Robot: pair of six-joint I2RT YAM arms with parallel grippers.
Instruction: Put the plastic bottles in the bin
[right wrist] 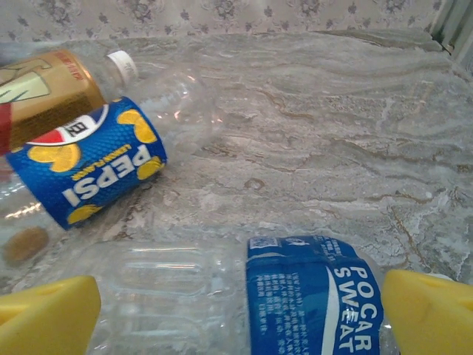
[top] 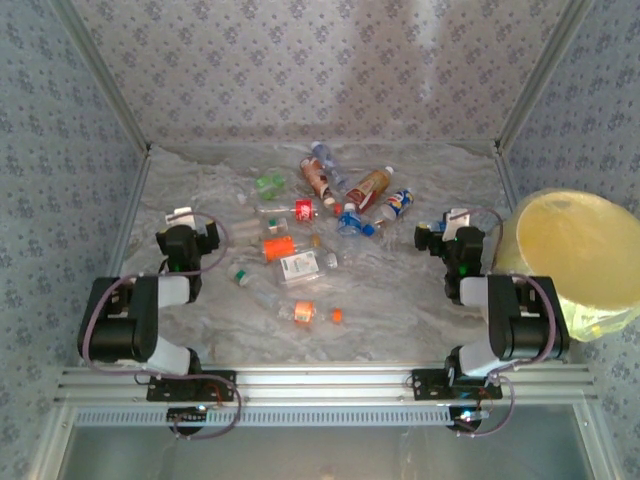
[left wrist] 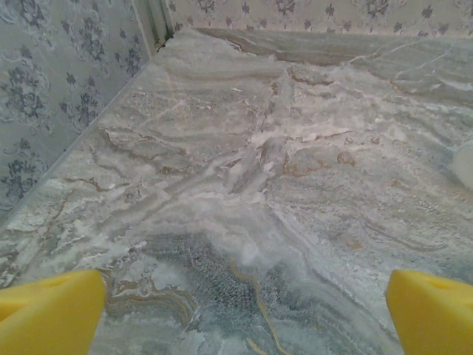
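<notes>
The left gripper (left wrist: 236, 307), jaws wide open and empty, hangs over the bare table (left wrist: 244, 148) near its left edge. The right gripper (right wrist: 236, 310), equally wide and holding nothing, is over a blue-labelled bottle (right wrist: 314, 292) that lies on its side, long axis running finger to finger. The bin (top: 577, 250) stands off the right edge.

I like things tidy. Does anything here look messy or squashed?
Yes. The bottles lie scattered every which way across the middle of the table, mostly on their sides. From above they are too small to tell if any are squashed. The bin at the right looks fine.
</notes>
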